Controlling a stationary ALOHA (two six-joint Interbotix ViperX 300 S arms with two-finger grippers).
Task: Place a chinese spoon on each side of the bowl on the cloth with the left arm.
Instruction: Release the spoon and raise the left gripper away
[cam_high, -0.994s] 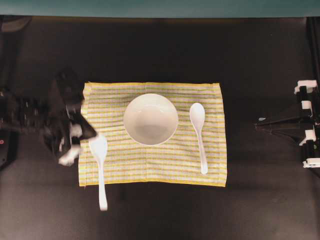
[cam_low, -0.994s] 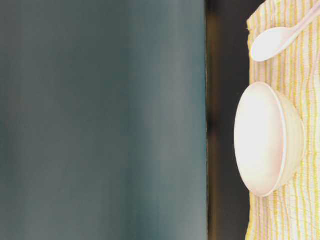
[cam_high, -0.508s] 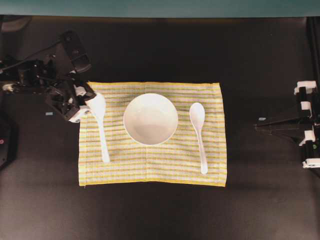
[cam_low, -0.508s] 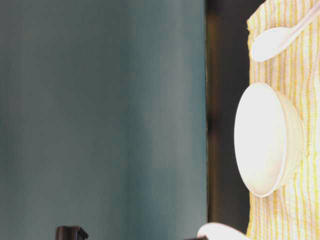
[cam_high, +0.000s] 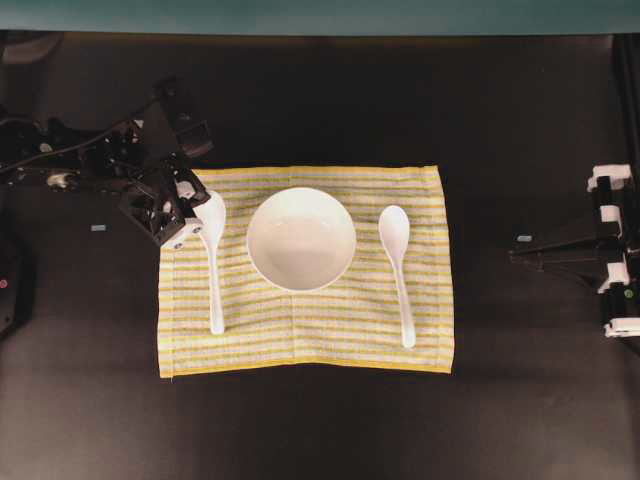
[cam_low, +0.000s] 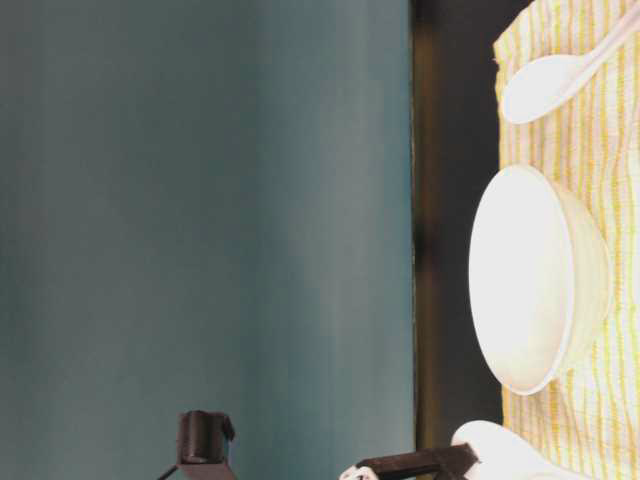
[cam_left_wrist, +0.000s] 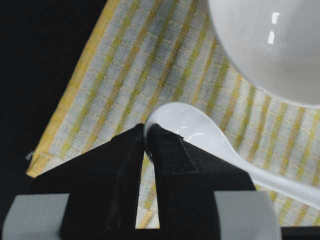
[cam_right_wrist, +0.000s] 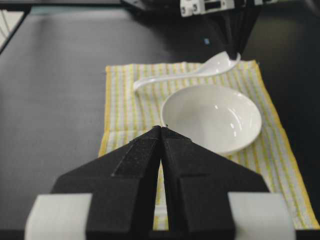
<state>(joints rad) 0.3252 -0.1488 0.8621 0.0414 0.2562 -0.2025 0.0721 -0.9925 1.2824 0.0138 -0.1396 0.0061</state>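
I see left claw pinched on rim of left spoon, near cloth's far left corner. That spoon's bowl end points to cloth's far edge, handle runs toward near edge, alongside white bowl. Bowl sits mid-cloth, nearer far edge. Right spoon lies flat on other side of bowl, apart from it. Right claw closed on nothing, parked at desk's right edge.

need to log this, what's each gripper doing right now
left gripper: shut on the rim of the spoon beside the bowl.
right gripper: shut, holding nothing.
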